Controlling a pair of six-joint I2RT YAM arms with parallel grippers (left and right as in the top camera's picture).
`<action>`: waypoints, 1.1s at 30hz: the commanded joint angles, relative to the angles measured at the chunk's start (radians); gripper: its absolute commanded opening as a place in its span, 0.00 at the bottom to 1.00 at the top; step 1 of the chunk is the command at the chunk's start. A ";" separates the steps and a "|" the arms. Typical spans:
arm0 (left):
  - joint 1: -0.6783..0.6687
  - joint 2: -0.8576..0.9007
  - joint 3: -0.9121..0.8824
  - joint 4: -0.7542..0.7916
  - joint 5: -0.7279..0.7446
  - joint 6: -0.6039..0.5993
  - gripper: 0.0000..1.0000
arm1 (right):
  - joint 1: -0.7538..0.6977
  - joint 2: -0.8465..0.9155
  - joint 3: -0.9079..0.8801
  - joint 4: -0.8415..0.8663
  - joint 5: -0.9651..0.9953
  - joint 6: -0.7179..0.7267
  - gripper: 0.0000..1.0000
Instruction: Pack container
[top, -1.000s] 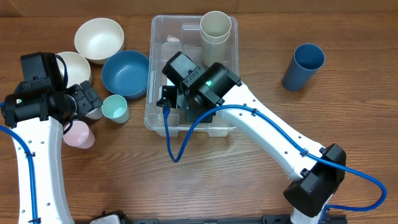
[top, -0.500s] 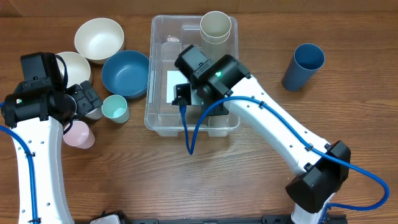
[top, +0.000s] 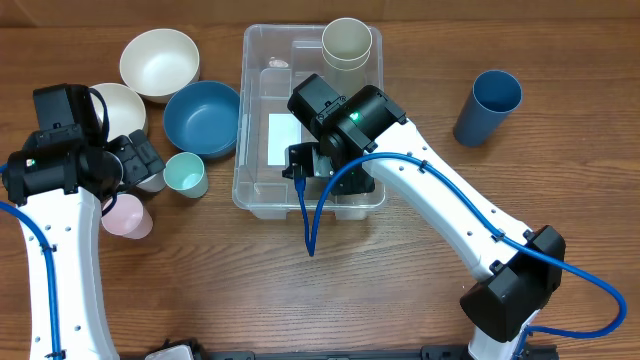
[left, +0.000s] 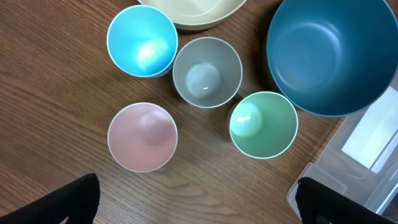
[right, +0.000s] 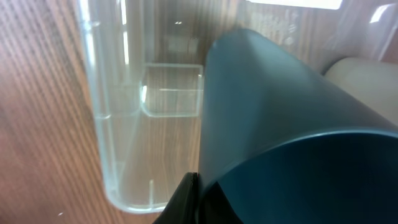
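The clear rectangular container (top: 243, 150) stands at the table's middle, its white label (top: 285, 138) showing on the base. A tall cream cup (top: 347, 45) stands in its far right corner. My right gripper (top: 330, 172) is inside the container's front right part. In the right wrist view it is shut (right: 194, 198) on the rim of a dark blue cup (right: 292, 124), next to the container's rounded front wall (right: 112, 124). My left gripper (top: 135, 160) hovers open and empty (left: 199, 205) over a cluster of small cups left of the container.
Another dark blue cup (top: 490, 105) stands at the right. Left of the container are a blue bowl (left: 329, 53), two cream bowls (top: 158, 62), and mint (left: 263, 124), grey (left: 207, 71), pink (left: 142, 137) and light blue (left: 142, 40) cups.
My right arm has moved right inside the container, uncovering the white label. The left arm has not moved.
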 joint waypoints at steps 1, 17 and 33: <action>0.004 0.002 0.022 0.001 0.009 -0.014 1.00 | 0.002 -0.034 0.031 -0.004 -0.025 -0.002 0.04; 0.004 0.002 0.022 0.001 0.009 -0.014 1.00 | 0.002 -0.012 0.029 -0.007 -0.076 0.000 0.10; 0.004 0.002 0.022 0.001 0.009 -0.014 1.00 | 0.002 0.021 0.029 -0.003 -0.065 0.021 0.45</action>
